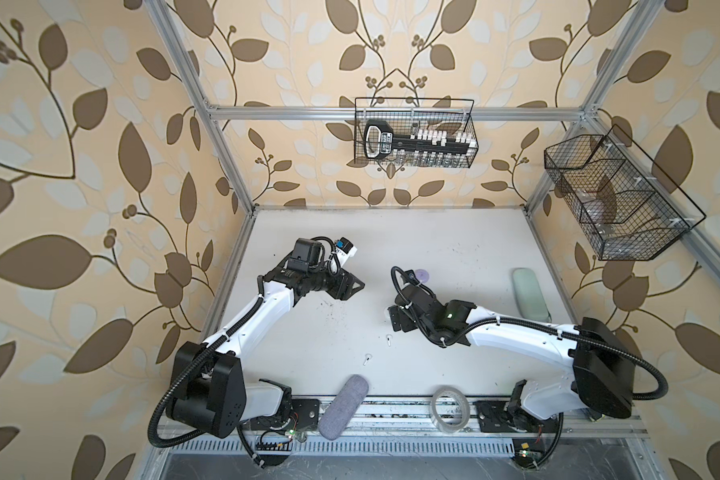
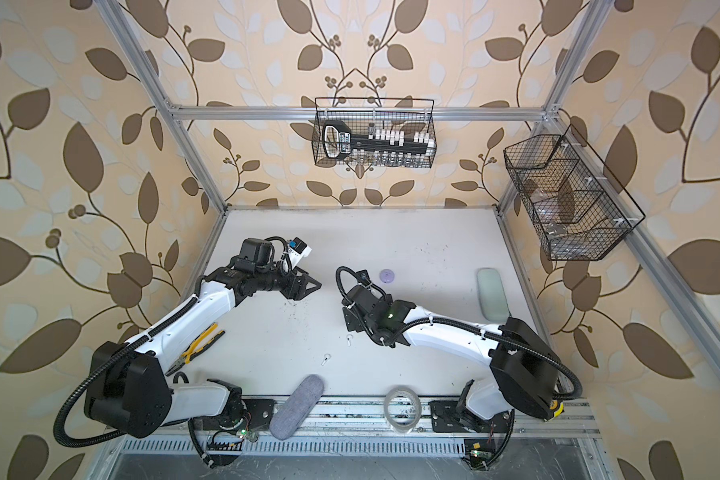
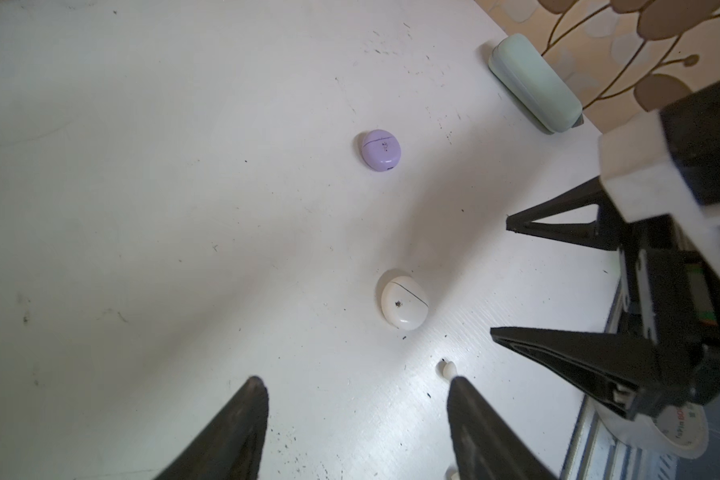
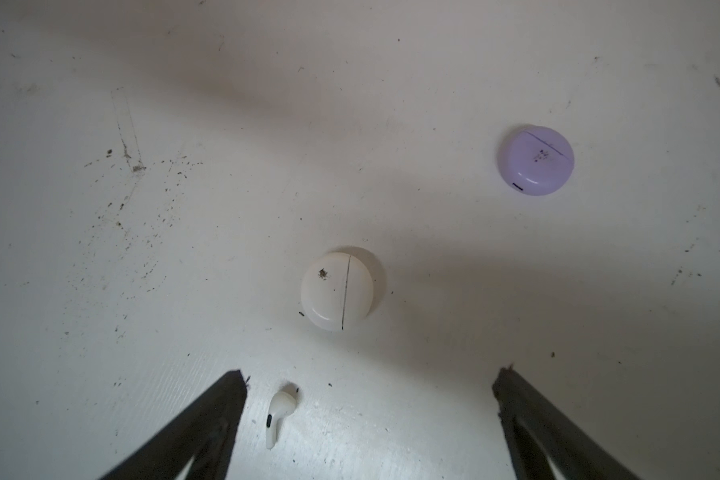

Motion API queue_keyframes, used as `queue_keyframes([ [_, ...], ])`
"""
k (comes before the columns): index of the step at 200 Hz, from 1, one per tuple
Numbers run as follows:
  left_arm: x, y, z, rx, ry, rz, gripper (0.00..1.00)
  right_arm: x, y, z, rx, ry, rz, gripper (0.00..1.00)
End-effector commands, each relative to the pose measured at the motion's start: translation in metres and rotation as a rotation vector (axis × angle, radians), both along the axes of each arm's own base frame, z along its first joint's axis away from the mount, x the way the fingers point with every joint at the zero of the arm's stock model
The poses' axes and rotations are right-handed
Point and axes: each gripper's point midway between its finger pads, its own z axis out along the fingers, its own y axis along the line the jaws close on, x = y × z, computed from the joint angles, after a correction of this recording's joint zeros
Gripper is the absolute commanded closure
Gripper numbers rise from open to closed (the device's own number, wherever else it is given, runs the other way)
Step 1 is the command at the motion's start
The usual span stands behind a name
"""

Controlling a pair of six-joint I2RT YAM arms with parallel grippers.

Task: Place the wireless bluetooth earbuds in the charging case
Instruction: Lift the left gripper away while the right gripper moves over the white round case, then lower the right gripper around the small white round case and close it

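Nearest the table [image 1: 433, 249] front, a white earbud [image 1: 366, 359] and a second white earbud [image 1: 389, 340] lie loose, in no case. Your right hand [image 4: 371, 374] hangs spread and empty over the second; your left hand [image 3: 355, 380] is released too. Farther back, the white case [image 4: 336, 291] and the lilac case [image 4: 536, 160] sit shut. Open the white lid first, I judge, then pinch each stem.

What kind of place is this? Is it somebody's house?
Probably a robot testing booth, not a home: one robot arm and another reach over a white table, inside a metal frame with wallpaper panels.
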Motion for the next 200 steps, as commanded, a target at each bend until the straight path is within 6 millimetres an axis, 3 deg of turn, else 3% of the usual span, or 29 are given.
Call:
queue_keyframes([
  [1, -0.001, 0.003, 0.011, -0.002, -0.066, -0.016, 0.33, 0.001, 0.012, -0.007, -0.005, 0.035, 0.011, 0.06],
  [22, 0.001, 0.002, 0.012, -0.008, -0.066, -0.014, 0.37, 0.002, 0.019, -0.018, -0.022, 0.054, 0.018, 0.08],
  [107, 0.000, 0.003, 0.013, -0.038, -0.052, -0.004, 0.38, 0.015, 0.032, -0.052, -0.036, 0.127, 0.015, 0.13],
  [158, 0.003, 0.005, 0.010, -0.049, -0.045, 0.004, 0.38, 0.022, 0.031, -0.060, -0.038, 0.140, 0.001, 0.15],
  [200, 0.005, 0.008, 0.008, -0.056, -0.042, 0.015, 0.37, 0.027, 0.035, -0.063, -0.042, 0.154, -0.013, 0.23],
])
